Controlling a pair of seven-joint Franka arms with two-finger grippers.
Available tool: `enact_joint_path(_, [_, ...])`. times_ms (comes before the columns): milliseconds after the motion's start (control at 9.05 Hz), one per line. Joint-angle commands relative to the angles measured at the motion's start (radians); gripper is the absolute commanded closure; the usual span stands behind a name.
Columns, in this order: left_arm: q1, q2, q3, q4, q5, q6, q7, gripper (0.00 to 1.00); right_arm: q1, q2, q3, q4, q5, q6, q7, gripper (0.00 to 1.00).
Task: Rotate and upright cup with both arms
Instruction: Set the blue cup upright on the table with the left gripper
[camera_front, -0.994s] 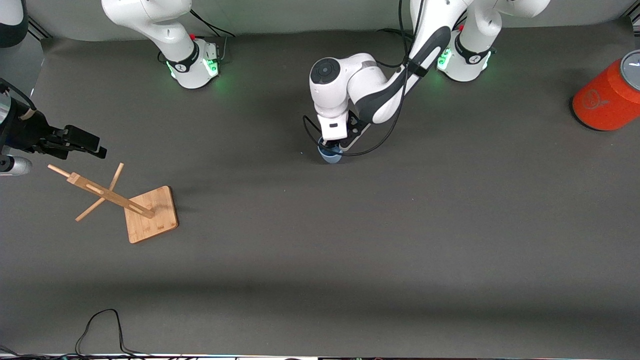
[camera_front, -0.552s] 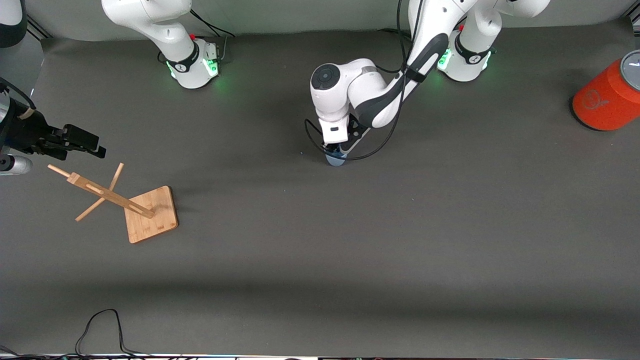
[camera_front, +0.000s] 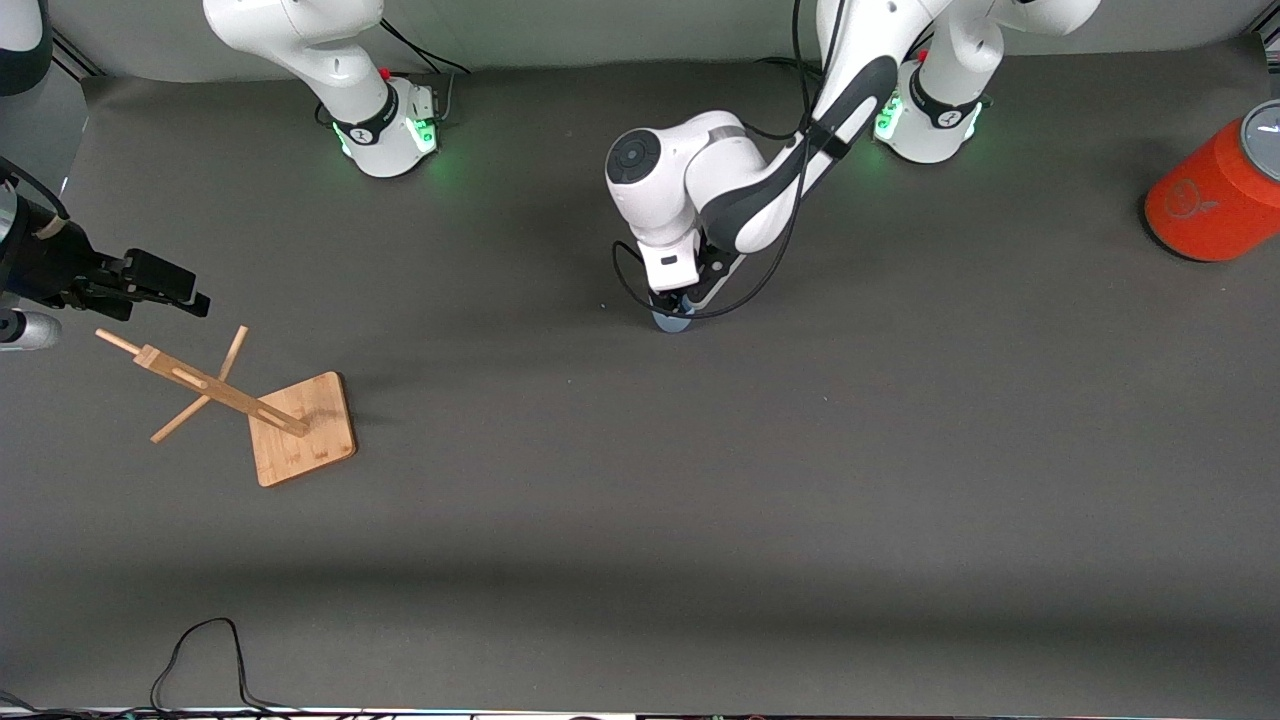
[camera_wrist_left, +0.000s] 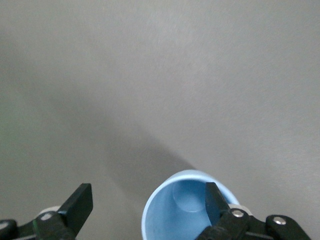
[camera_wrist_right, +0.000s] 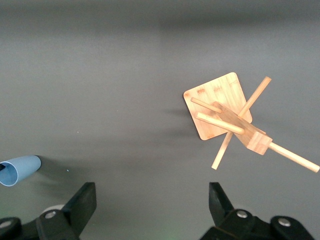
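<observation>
The light-blue cup (camera_front: 673, 323) stands mid-table with its mouth up, mostly hidden under the left wrist. In the left wrist view I look straight into the cup (camera_wrist_left: 180, 210). My left gripper (camera_front: 672, 306) is open and low over it. In the left wrist view the left gripper (camera_wrist_left: 146, 200) has one finger (camera_wrist_left: 212, 200) inside the cup and the other finger (camera_wrist_left: 80, 205) outside, well clear of the wall. My right gripper (camera_front: 195, 297) waits open and empty above the wooden rack, also shown in the right wrist view (camera_wrist_right: 152, 200), where the cup (camera_wrist_right: 20, 170) shows far off.
A wooden rack (camera_front: 300, 430) with slanted pegs stands toward the right arm's end; it also shows in the right wrist view (camera_wrist_right: 220, 107). A large orange cylinder with a grey top (camera_front: 1215, 195) lies at the left arm's end. A black cable (camera_front: 200, 650) lies near the front edge.
The left gripper has opened and risen slightly over the cup, and the cup shifted slightly toward the left arm's end and nearer the front camera. The right arm has barely moved.
</observation>
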Motion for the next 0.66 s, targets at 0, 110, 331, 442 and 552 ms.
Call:
enact_joint_path(0, [0.021, -0.038, -0.004, 0.079, -0.039, -0.106, 0.098, 0.0, -0.001, 0.015, -0.003, 0.028, 0.001, -0.006, -0.015, 0.0])
enact_joint_path(110, [0.037, -0.056, -0.001, 0.14, -0.088, -0.168, 0.186, 0.0, -0.001, 0.016, -0.004, 0.028, 0.0, -0.006, -0.013, 0.0])
enact_joint_path(331, [0.18, -0.125, -0.002, 0.264, -0.16, -0.304, 0.512, 0.0, 0.007, 0.018, -0.003, 0.007, -0.092, -0.044, -0.03, 0.0])
enact_joint_path(442, [0.29, -0.18, -0.001, 0.297, -0.175, -0.361, 0.763, 0.0, 0.007, 0.016, -0.003, 0.002, -0.104, -0.058, -0.036, 0.0])
enact_joint_path(552, [0.39, -0.223, -0.001, 0.311, -0.176, -0.407, 0.954, 0.0, 0.007, 0.015, -0.001, 0.003, -0.105, -0.072, -0.047, 0.0])
